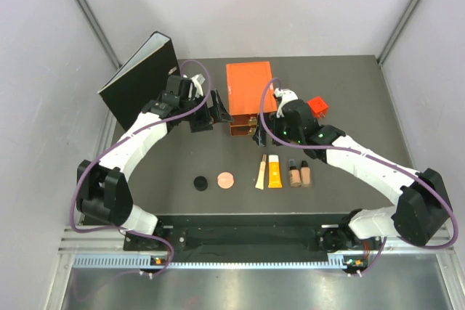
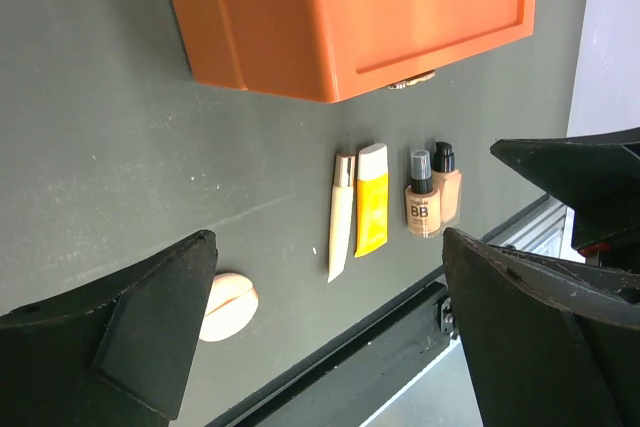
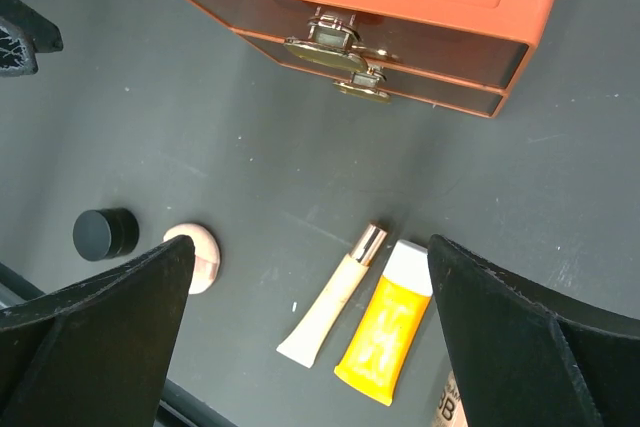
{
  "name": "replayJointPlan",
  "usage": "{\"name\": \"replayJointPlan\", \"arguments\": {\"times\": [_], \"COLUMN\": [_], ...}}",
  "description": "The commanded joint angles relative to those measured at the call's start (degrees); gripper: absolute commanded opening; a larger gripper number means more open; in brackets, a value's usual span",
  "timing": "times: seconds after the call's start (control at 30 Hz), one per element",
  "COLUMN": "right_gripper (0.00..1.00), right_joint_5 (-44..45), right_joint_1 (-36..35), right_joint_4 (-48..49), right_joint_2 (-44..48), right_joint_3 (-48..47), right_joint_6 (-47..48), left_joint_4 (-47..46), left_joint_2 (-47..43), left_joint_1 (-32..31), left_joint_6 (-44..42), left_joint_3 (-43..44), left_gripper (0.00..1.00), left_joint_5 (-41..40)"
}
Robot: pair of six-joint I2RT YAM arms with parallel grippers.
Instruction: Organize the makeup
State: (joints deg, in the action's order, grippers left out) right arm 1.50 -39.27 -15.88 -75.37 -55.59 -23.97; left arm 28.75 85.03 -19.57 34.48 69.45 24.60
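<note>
The makeup lies in a row near the table's front edge: black round disc (image 1: 200, 182), pinkish-copper round disc (image 1: 226, 179), slim beige tube (image 1: 260, 177), orange-yellow tube (image 1: 274, 172) and two tan bottles with black caps (image 1: 298, 173). My left gripper (image 1: 216, 115) is open and empty just left of the orange box (image 1: 249, 96). My right gripper (image 1: 260, 136) is open and empty at the box's front right corner. The left wrist view shows the tubes (image 2: 357, 211) and bottles (image 2: 432, 199). The right wrist view shows the black disc (image 3: 104, 233), beige tube (image 3: 334, 295) and orange-yellow tube (image 3: 386, 335).
The orange box has brass latches (image 3: 338, 50) on its front. A small red cube (image 1: 317, 106) sits right of the box. A black binder (image 1: 140, 78) stands at the back left. Grey walls enclose the table.
</note>
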Motion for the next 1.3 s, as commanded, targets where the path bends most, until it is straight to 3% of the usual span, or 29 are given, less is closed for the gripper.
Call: {"name": "replayJointPlan", "arguments": {"times": [0.0, 0.4, 0.77, 1.27], "right_gripper": [1.0, 1.0, 1.0, 0.82], "right_joint_5": [0.9, 1.6, 8.8, 18.6], "right_joint_1": [-1.0, -2.3, -3.4, -7.6], "right_joint_4": [1.2, 2.4, 6.0, 16.8], "right_joint_2": [0.8, 0.5, -7.3, -11.5], "right_joint_3": [-0.7, 0.2, -5.0, -7.0], "right_joint_6": [1.1, 0.9, 1.5, 1.1], "left_joint_4": [-1.1, -3.7, -6.0, -14.1], "left_joint_2": [-1.5, -2.9, 5.7, 14.3], "left_joint_1": [0.2, 0.2, 0.3, 0.3], "left_joint_6": [0.4, 0.3, 1.6, 8.1], "left_joint_3": [0.7, -1.2, 4.7, 8.9], "left_gripper": [0.99, 0.99, 0.97, 0.93], "left_joint_5": [-0.5, 0.4, -2.2, 0.8]}}
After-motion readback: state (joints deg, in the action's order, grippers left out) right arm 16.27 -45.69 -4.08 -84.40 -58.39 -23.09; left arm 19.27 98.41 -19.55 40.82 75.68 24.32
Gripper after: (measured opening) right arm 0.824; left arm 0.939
